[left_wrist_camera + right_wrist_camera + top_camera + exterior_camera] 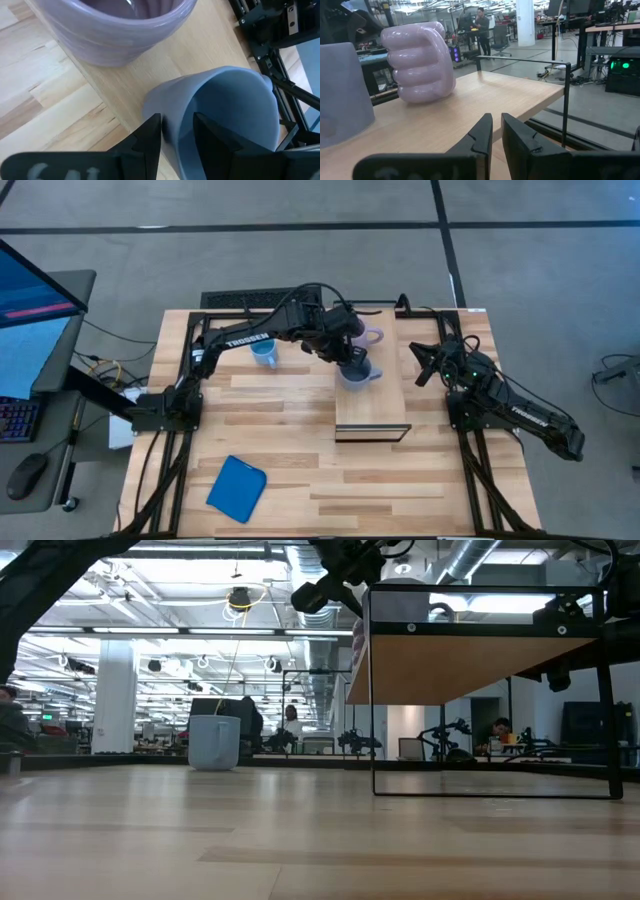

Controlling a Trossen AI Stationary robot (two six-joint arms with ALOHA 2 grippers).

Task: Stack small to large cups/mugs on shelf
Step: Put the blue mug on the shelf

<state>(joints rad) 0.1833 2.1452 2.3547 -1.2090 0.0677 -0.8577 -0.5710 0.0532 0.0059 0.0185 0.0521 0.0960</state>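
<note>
- While the left tool [175,131] pinches the grey-blue mug's [355,372] rim, that mug sits on the shelf [372,412], just beside the purple mug [368,336].
- Looks like the placing step; letting go comes next, I'd guess.
- Light blue mug [264,354] waits on the table [300,470].
- Right tool [496,131], fingers nearly together, holds nothing beside the shelf.

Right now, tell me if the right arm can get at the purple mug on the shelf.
Probably yes. The right end effector hovers at the shelf edge, the purple mug ahead across bare board. The left end effector, gripping the grey-blue mug's wall, crowds one side.
</note>
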